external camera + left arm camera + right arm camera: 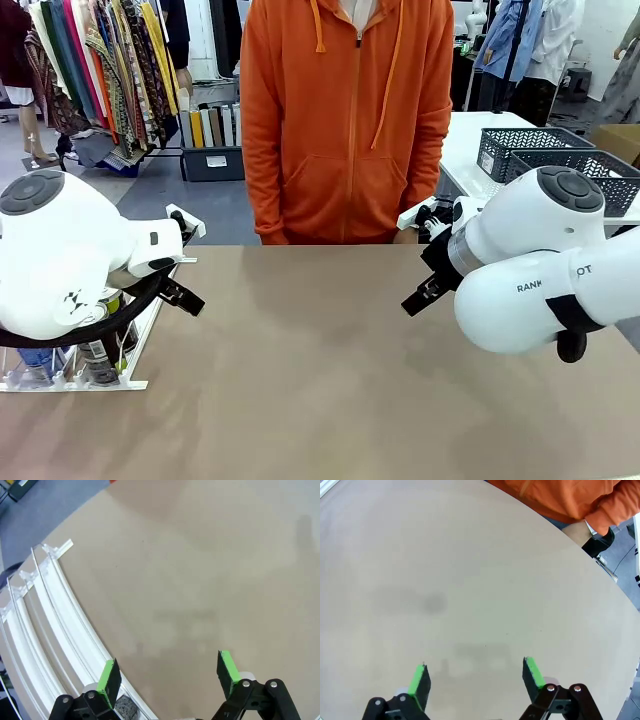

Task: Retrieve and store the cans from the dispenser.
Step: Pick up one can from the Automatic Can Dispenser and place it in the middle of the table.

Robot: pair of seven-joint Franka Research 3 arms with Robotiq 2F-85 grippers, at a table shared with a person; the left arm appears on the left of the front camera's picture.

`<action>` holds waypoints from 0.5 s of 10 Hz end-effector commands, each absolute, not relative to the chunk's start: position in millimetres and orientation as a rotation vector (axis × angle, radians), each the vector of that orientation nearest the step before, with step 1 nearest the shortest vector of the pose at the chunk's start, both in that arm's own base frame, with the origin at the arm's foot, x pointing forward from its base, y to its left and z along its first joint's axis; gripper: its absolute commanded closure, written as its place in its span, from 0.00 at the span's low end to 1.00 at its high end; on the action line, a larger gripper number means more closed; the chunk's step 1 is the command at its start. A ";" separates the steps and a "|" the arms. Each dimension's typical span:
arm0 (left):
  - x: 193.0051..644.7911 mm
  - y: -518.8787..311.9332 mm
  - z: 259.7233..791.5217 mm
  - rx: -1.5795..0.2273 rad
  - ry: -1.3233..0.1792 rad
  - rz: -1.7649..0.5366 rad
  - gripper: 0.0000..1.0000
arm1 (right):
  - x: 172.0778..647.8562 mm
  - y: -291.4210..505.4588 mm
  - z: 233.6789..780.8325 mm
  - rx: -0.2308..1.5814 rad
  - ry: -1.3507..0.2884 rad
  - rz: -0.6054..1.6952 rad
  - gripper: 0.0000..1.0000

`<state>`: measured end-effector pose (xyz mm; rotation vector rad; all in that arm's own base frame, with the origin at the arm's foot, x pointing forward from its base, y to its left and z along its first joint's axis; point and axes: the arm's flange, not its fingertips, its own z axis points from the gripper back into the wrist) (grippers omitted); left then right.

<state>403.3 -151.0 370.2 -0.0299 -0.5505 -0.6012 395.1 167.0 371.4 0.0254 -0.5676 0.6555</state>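
Note:
The white wire dispenser [75, 383] lies at the table's left edge, mostly hidden behind my left arm. A blue can [40, 358] and a dark can [100, 360] peek out under that arm at the rack's near end. In the left wrist view the dispenser's rails [55, 615] curve along the left, ending in small stopper tabs [52, 551]. My left gripper [167, 672] hangs open beside the rails, over bare table. My right gripper [475, 677] is open too, with nothing between its green pads, above the table's right half.
A person in an orange hoodie [345, 120] stands at the far edge, one hand [577, 532] by the table rim. Two dark perforated baskets [530, 148] sit on another table at the back right. The brown tabletop [320, 380] stretches between the arms.

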 end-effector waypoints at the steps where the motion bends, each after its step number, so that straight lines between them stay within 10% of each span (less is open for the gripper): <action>1: 403.2 -151.1 370.3 -0.030 -0.551 -0.601 0.00 | 395.1 167.0 371.5 0.026 -0.568 0.655 0.00; 5: 403.2 -151.1 370.3 -0.030 -0.551 -0.601 0.00 | 395.1 167.0 371.5 0.026 -0.568 0.655 0.00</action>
